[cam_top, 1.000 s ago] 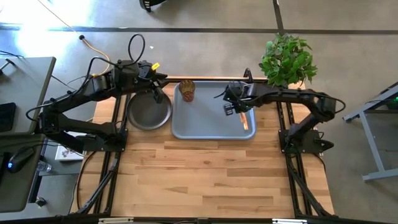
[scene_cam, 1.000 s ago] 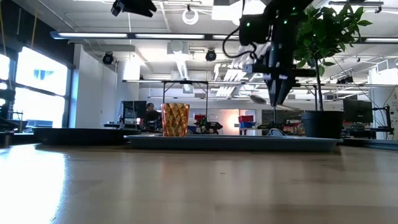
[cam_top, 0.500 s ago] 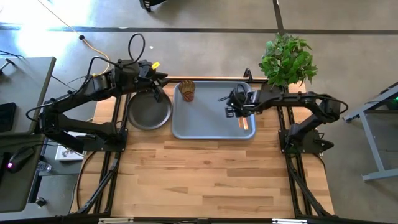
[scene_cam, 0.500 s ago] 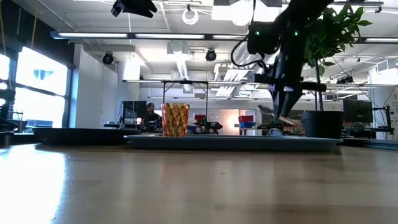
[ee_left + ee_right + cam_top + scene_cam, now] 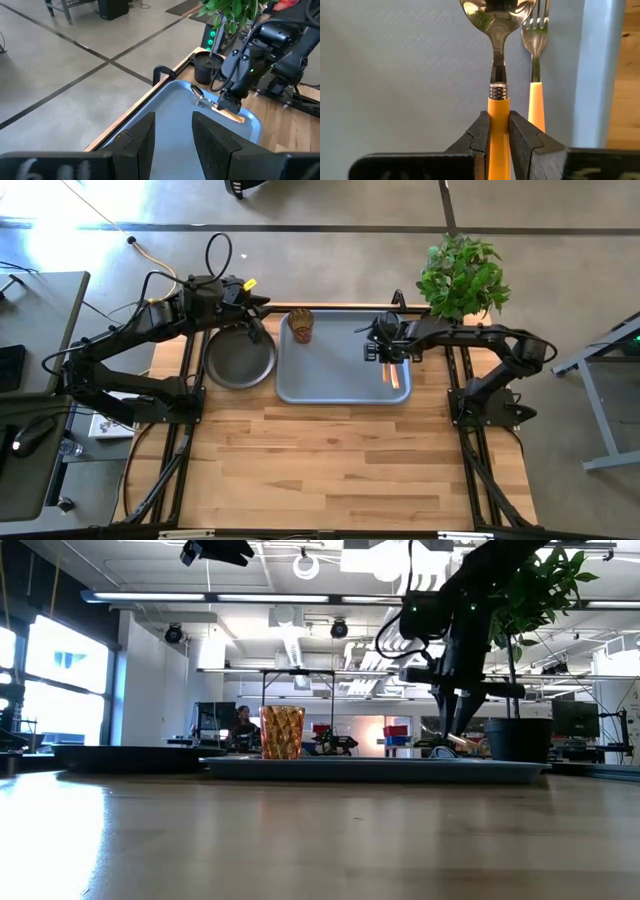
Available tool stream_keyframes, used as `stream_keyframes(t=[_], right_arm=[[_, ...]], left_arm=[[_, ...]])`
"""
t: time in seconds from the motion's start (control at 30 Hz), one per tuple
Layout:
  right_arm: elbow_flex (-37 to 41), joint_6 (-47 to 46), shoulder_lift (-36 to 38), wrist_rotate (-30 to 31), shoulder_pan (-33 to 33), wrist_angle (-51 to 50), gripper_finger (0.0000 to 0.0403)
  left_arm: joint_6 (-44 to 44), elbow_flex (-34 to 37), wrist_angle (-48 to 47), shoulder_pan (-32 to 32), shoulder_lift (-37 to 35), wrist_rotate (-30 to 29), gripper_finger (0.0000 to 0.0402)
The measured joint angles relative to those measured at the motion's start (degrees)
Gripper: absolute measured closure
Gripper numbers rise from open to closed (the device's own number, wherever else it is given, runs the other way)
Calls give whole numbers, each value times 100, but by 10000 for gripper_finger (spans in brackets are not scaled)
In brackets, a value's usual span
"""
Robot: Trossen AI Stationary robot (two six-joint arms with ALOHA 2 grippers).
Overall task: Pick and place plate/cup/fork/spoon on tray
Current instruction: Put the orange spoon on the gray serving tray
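The blue-grey tray (image 5: pixel 330 375) lies at the table's far middle, with the amber cup (image 5: pixel 301 326) standing in its far left corner. The fork (image 5: pixel 536 55) lies on the tray along its right rim. My right gripper (image 5: pixel 383 352) is low over the tray's right part, shut on the spoon (image 5: pixel 496 30), which lies parallel to the fork on its left. The dark plate (image 5: pixel 238 362) rests on the table left of the tray. My left gripper (image 5: pixel 252 330) hangs open and empty over the plate's far rim. My right gripper pinches the spoon's orange handle (image 5: pixel 498 117) between its two fingers, just behind the metal collar. The fingers (image 5: pixel 479 135) come down from above, across the handle. The bowl (image 5: pixel 196 91) points toward the tray's far edge, low over the tray; whether it touches, I cannot tell.
A potted plant (image 5: pixel 460 275) stands at the table's far right corner, close behind my right arm. Bare wooden tabletop (image 5: pixel 340 460) spreads across the whole near half. A black clamp (image 5: pixel 162 72) sits on the table's far edge.
My right gripper has gone down toward the tray and a little toward its right rim, still shut on the spoon. The spoon has come down from well above the tray to just beside the fork.
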State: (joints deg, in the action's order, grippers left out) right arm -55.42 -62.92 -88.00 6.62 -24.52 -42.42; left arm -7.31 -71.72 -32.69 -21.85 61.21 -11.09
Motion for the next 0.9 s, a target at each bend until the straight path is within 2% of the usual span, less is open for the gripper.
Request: stream_keyframes(t=[0.37,0.9], right_arm=[[0,151,-501,-353,-31,96,373],[0,190,-907,-355,-36,170,373]], left_arm=[[5,0,-2,0,0,0,282],[4,0,-2,0,0,0,282]])
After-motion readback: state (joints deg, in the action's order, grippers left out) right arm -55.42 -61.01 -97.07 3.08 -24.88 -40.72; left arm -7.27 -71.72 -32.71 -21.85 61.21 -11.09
